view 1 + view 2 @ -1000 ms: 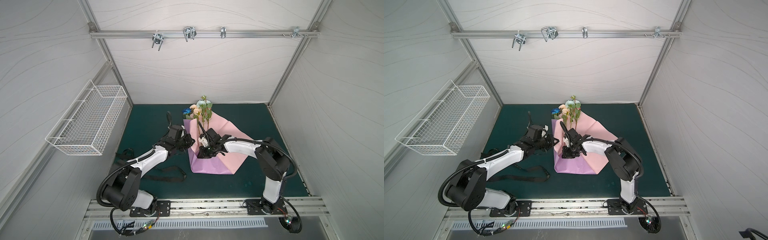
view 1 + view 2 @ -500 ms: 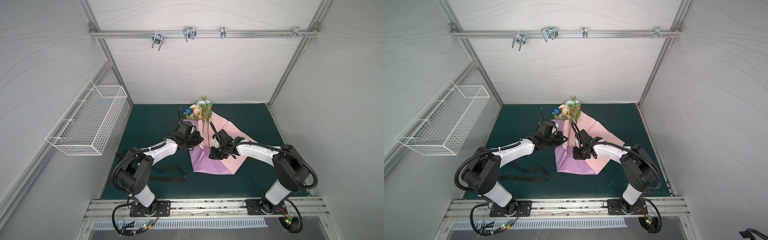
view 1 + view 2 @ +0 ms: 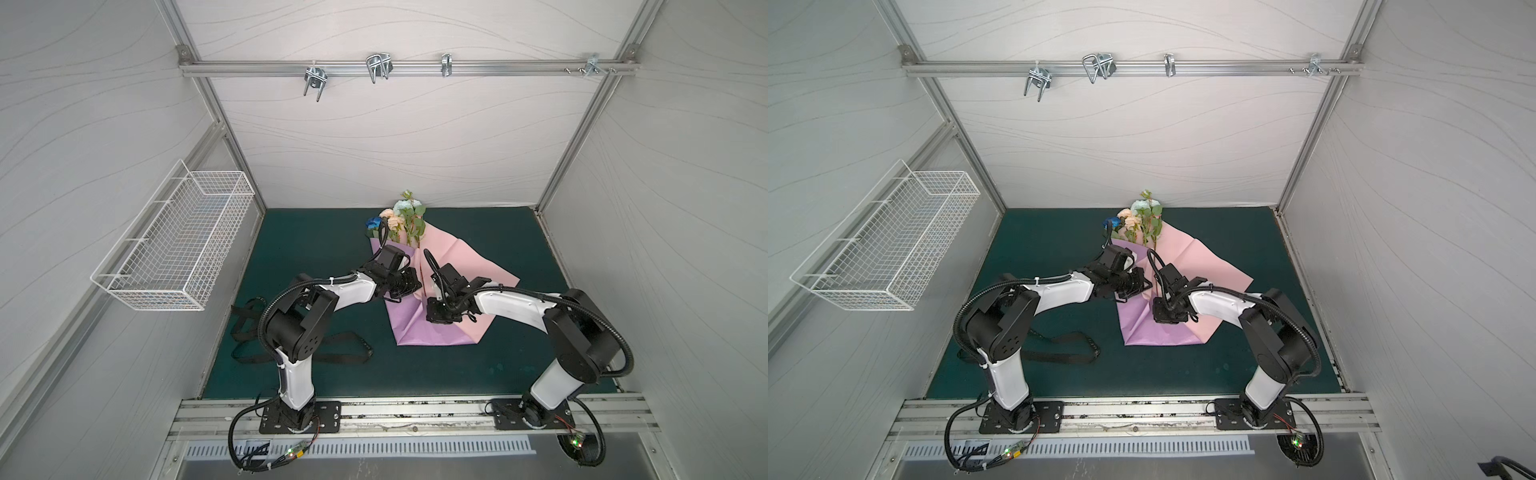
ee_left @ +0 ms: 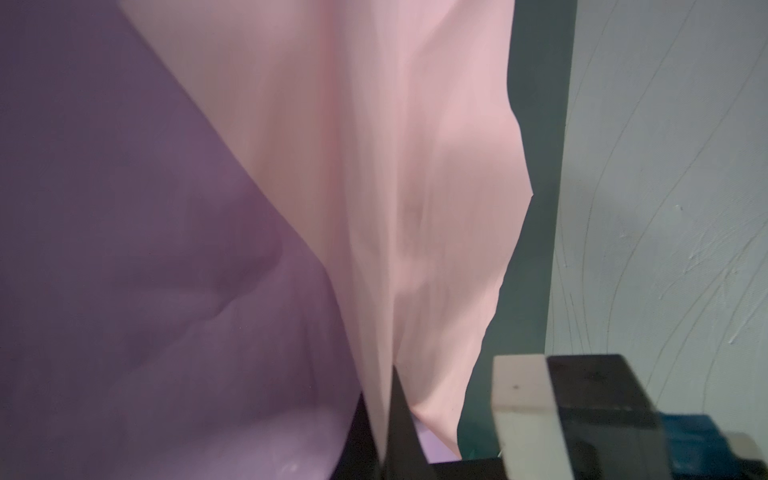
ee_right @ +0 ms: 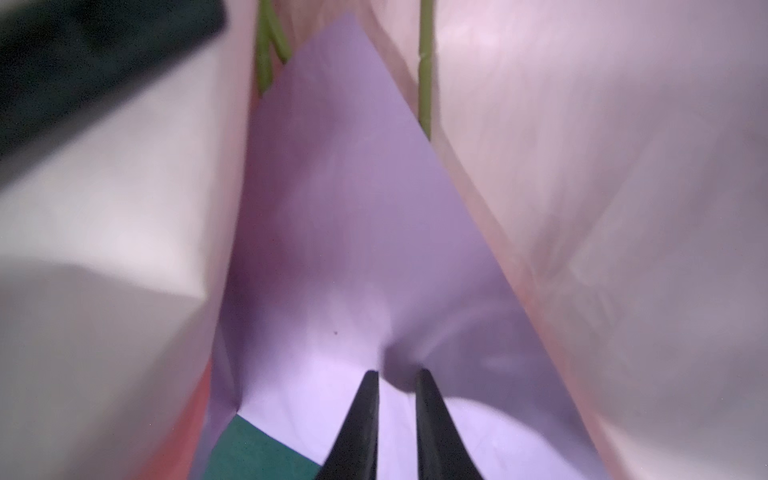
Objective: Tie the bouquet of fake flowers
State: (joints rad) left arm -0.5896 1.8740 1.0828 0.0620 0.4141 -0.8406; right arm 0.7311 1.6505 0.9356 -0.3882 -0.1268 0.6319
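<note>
The bouquet of fake flowers [image 3: 401,216] [image 3: 1140,218] lies at the back of the green mat, its heads sticking out past the paper sheet [image 3: 457,257] [image 3: 1196,257]. The sheet is pink inside and lilac outside. My left gripper [image 3: 415,282] [image 3: 1144,282] is over the sheet's left flap; in the left wrist view it [image 4: 384,415] is shut on an upright fold of pink paper [image 4: 374,249]. My right gripper [image 3: 438,322] [image 3: 1167,316] points down onto the lilac part. Its jaws [image 5: 397,374] stand a narrow gap apart, holding nothing. Green stems [image 5: 424,62] show beyond.
A black ribbon [image 3: 299,353] lies looped on the green mat [image 3: 519,353] by the left arm's base. A white wire basket [image 3: 174,249] hangs on the left wall. A metal rail with hooks [image 3: 376,68] crosses the back wall.
The left gripper has moved right from the sheet's left edge, drawing the flap over the stems. The right gripper has shifted right on the lilac paper.
</note>
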